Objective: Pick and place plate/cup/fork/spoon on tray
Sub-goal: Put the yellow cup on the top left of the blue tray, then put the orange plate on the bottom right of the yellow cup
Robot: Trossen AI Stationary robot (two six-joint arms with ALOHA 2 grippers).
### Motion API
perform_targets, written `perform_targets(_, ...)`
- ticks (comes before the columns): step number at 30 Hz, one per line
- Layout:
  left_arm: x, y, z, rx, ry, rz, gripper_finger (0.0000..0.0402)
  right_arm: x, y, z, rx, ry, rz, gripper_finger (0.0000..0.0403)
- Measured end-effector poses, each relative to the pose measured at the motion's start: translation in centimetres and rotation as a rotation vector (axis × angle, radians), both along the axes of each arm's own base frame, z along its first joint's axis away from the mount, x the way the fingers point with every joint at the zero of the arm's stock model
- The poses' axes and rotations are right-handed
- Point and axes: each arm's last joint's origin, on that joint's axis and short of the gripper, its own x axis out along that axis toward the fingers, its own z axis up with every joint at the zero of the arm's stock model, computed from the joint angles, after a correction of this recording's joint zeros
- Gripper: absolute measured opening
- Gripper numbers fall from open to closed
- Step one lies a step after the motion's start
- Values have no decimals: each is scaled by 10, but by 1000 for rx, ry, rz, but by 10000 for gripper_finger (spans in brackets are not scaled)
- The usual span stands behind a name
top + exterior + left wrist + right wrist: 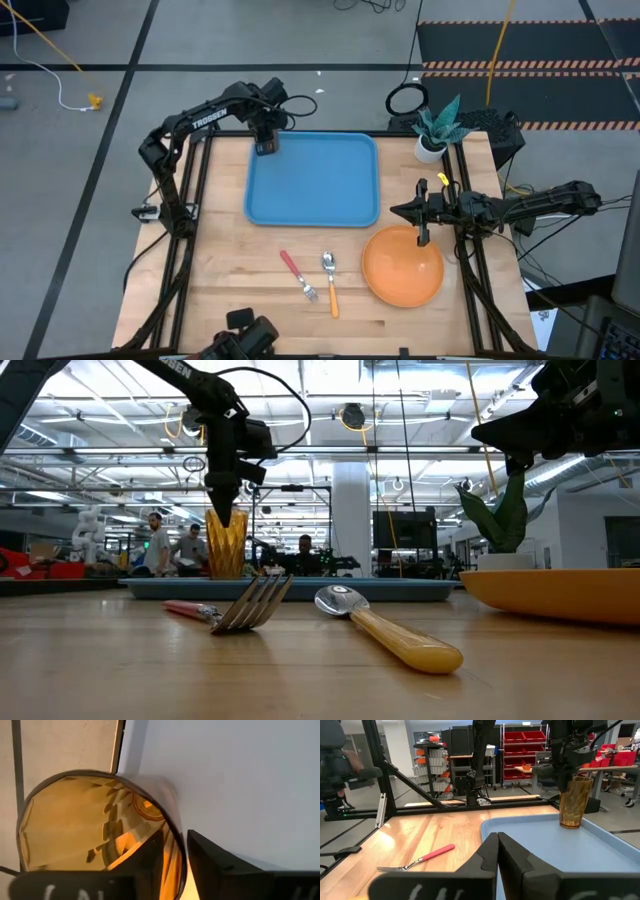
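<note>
The left gripper (222,500) is standing the cup (227,543) on the tray (330,190), fingers straddling its rim, grip unclear.

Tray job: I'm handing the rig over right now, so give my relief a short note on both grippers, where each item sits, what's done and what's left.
Left gripper: at the tray's far left corner, one finger inside the cup and one outside its wall; whether it grips or has let go, I cannot tell.
Right gripper: jaws shut, holding nothing, above the plate's far rim.
Tray: carries only the cup, upright.
Plate, fork and spoon: on the bare table, nearer than the tray.
Done: cup on tray.
Left: free the cup, then move plate, fork and spoon.
</note>
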Motion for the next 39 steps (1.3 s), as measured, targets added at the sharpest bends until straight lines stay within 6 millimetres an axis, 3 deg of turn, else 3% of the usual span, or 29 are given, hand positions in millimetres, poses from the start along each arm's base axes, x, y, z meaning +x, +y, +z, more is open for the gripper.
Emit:
perform_targets(7,-3,-8,15,63,0,-3,144,0,0,0,-1,0,0,0)
perform_targets(17,-24,-37,67,157,-129,37,170,0,0,1,-13,-13,0,0)
perform_targets(22,-31,-71,98,199,-238,52,170,0,0,1,5,-14,0,0)
perform_targets(30,-35,-146,136,202,-418,-58,170,0,4,1,97,-13,32,0)
perform_targets(39,-28,-225,147,149,-521,-209,170,2,18,11,205,6,111,0)
